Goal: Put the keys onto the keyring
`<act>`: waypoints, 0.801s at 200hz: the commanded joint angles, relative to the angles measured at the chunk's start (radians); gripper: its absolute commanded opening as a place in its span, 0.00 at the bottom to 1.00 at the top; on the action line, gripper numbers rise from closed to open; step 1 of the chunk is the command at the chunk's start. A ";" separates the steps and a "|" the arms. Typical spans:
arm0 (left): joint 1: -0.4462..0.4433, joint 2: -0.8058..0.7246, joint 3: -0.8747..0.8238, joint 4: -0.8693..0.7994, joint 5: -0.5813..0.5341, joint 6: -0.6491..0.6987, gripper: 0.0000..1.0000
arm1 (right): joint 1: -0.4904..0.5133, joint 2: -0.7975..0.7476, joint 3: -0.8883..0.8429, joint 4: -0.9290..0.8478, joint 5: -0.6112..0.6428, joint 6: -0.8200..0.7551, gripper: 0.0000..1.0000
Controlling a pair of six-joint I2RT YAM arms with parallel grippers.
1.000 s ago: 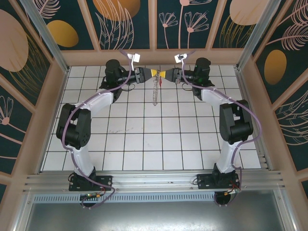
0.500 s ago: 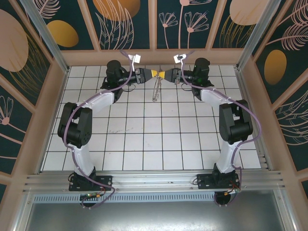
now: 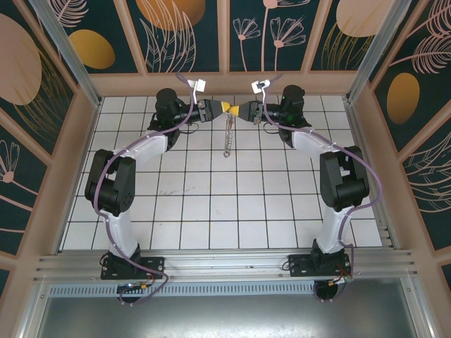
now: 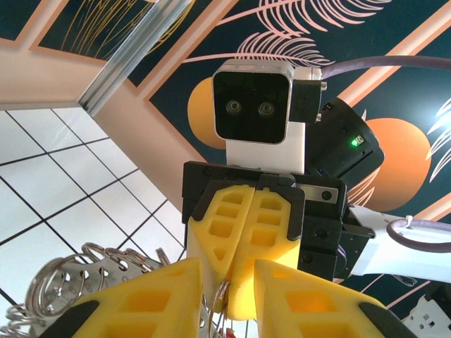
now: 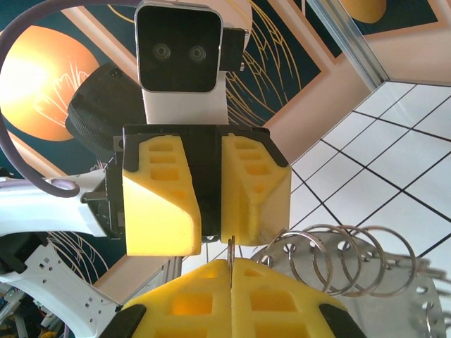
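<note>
Right claw (image 5: 230,276) is clamped tight on the thin wire of the keyring (image 3: 227,135), up at the far middle of the table (image 3: 211,211). Left claw (image 4: 227,299) meets it tip to tip, fingers a little apart, the wire running through the gap. The ring's small loops fan out toward the near side.
</note>
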 commanded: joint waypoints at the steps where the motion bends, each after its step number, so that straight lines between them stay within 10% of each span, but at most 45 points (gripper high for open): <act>1: -0.003 0.010 -0.016 0.054 0.019 -0.014 0.25 | 0.007 -0.007 0.031 0.022 -0.013 -0.032 0.00; 160: -0.012 0.034 -0.025 0.120 0.014 -0.056 0.23 | 0.008 -0.006 0.029 0.019 -0.014 -0.035 0.00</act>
